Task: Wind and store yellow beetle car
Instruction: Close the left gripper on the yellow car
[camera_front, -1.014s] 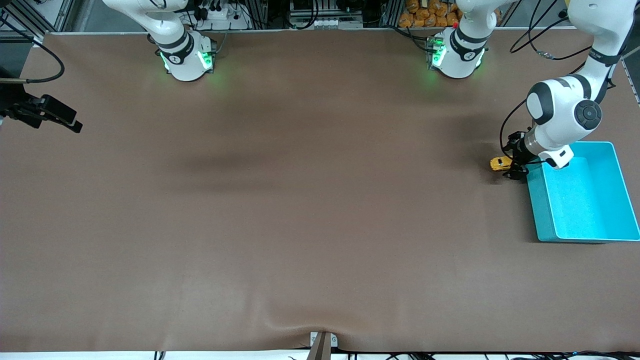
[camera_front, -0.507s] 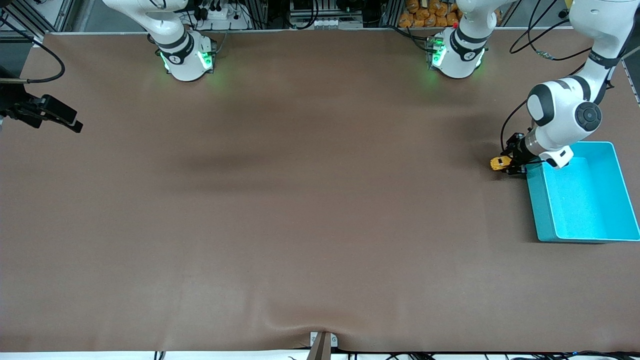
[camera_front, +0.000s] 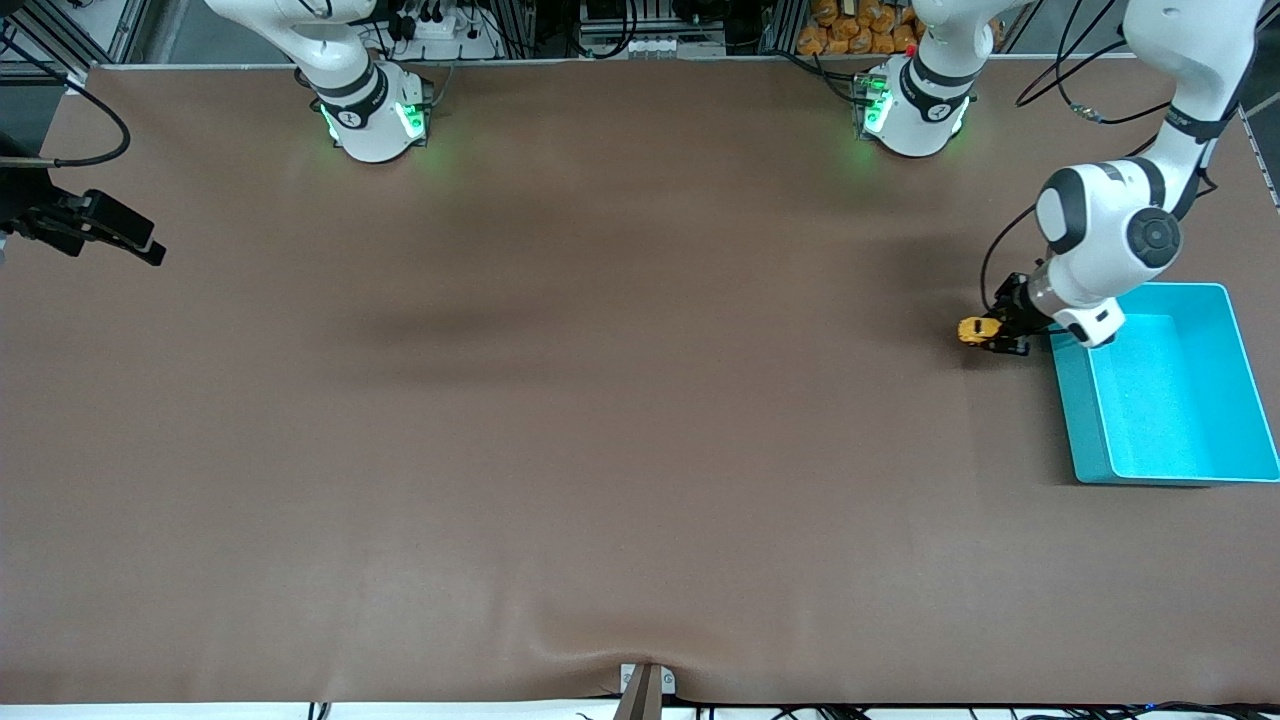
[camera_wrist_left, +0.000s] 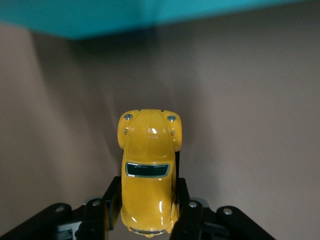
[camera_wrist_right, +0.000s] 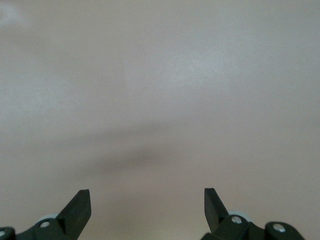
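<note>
1. Your left gripper (camera_wrist_left: 148, 217) is clamped on the yellow beetle car (camera_wrist_left: 149, 170): one finger (camera_wrist_left: 95, 220) on each flank, squeezing the rear half of the body. The nose sticks out ahead of the fingertips.
2. My read on the side grip: it leaves the wheels free underneath, so you can drag the car along the table (camera_front: 600, 400) to wind it.
3. The car sits at table level just beside the turquoise bin (camera_front: 1200, 470), at the corner nearest the left arm's base. From the front view I can't tell whether the wheels touch the mat.
4. Long axis runs straight between the fingers, along the gripper's reach. The nose points away from the wrist; in the left wrist view the bin wall lies ahead of it.
5. Parking next to the bin likely keeps the store step short.
6. Your right gripper (camera_wrist_right: 147, 207) waits, fingers spread wide and empty, with only bare mat between them.
</note>
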